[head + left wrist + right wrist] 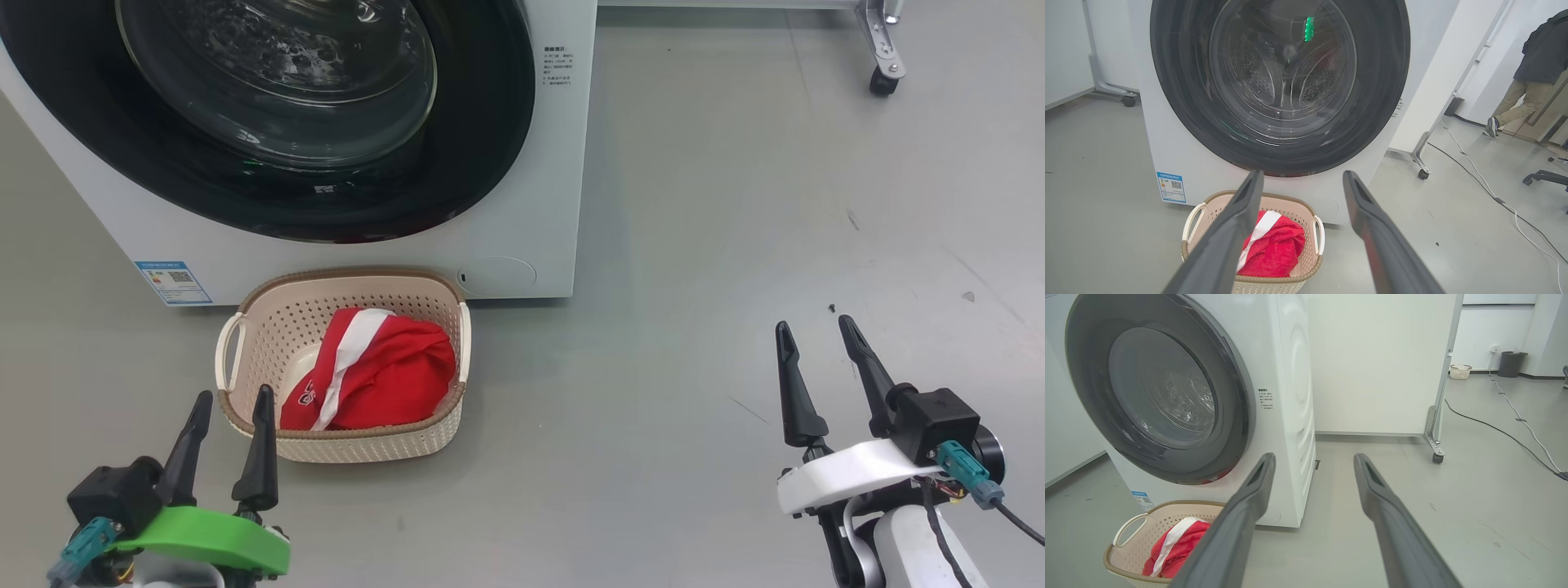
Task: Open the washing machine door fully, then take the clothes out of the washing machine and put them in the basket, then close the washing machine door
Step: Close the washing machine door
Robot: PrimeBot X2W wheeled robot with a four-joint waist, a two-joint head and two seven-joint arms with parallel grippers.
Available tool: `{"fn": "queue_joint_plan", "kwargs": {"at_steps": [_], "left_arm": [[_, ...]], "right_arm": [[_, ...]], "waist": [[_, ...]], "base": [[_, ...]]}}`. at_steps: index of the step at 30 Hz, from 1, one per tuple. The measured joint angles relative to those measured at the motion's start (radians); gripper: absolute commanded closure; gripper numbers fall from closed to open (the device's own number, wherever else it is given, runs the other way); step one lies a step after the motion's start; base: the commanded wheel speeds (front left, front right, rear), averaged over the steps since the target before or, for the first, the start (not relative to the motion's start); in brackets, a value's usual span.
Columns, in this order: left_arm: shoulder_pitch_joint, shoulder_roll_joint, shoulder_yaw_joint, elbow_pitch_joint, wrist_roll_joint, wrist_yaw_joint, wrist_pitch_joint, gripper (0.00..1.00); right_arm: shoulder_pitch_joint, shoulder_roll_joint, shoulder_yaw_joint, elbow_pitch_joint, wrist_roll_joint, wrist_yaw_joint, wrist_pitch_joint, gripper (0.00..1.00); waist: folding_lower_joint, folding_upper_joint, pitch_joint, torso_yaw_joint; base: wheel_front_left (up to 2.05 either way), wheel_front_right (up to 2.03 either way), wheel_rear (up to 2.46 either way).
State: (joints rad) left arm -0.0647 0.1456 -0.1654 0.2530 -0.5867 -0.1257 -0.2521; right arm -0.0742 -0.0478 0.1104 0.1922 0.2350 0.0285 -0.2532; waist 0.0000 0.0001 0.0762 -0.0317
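Observation:
The white washing machine stands at the top left, and its round black-rimmed door sits flat against the front, shut. Through the glass, the left wrist view shows the dimpled drum. Red clothes with a white stripe lie in the cream basket on the floor just before the machine. My left gripper is open beside the basket's near left corner, apart from it. Far to the right over bare floor, my right gripper is open with nothing between its fingers.
Grey floor spreads to the right of the machine. A white panel on a castor stands at the back right. Cables run over the floor, and a person walks at the far right in the left wrist view.

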Motion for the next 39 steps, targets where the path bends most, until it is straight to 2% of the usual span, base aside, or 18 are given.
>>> {"fn": "queue_joint_plan", "kwargs": {"at_steps": [39], "left_arm": [[0.003, 0.01, 0.004, 0.014, -0.047, 0.0, 0.0, 0.0]], "right_arm": [[0.0, 0.002, -0.003, -0.001, 0.002, 0.001, 0.0, 0.0]], "waist": [[0.0, 0.0, 0.004, 0.0]], "base": [[0.0, 0.0, 0.0]]}}
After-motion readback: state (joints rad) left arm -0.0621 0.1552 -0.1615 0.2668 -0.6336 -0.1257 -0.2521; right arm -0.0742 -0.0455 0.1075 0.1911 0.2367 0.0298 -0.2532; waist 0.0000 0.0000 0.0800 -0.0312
